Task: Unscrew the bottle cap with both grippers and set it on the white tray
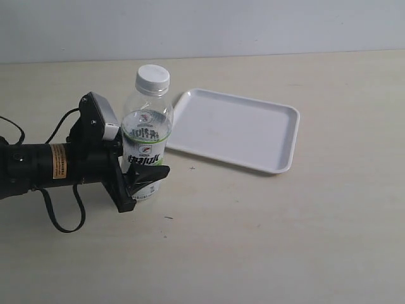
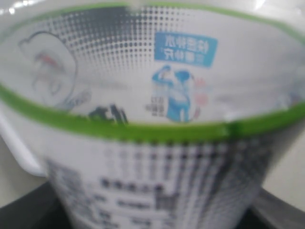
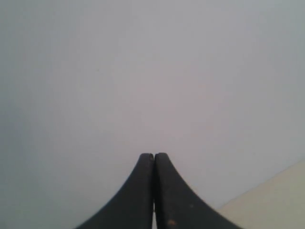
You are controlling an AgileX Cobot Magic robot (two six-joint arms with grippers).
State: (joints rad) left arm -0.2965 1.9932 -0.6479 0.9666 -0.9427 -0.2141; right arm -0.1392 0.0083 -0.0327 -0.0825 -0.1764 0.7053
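Small clear plastic bottle (image 1: 147, 136) with a white-and-green label: upright on the pale beige surface (image 1: 285, 240), left of centre in the exterior view. Its base sits in front of the near-left corner of the tray; they do not touch.

Small round white ribbed screw cap (image 1: 153, 77): seated on the bottle's neck, level, with no visible gap.

Flat rectangular white plastic tray (image 1: 237, 130) with rounded corners and a low rim: lying flat on the surface to the right of the bottle, nothing on it.

Left hand (image 1: 144, 176), black, two-fingered: reaching in from the left on a black cylindrical arm (image 1: 31, 166) that carries an orange label and a looping black cable (image 1: 60, 218). It is pinching the lower part of the bottle, one finger across the front of the label and the other behind. In the left wrist view the bottle (image 2: 157, 119) fills the frame, blurred, with the green band of the label running across it.

Right hand (image 3: 153, 157): not seen in the exterior view. In the right wrist view its two black fingers are pressed together tip to tip with nothing between them, facing a plain grey wall (image 3: 143, 71).
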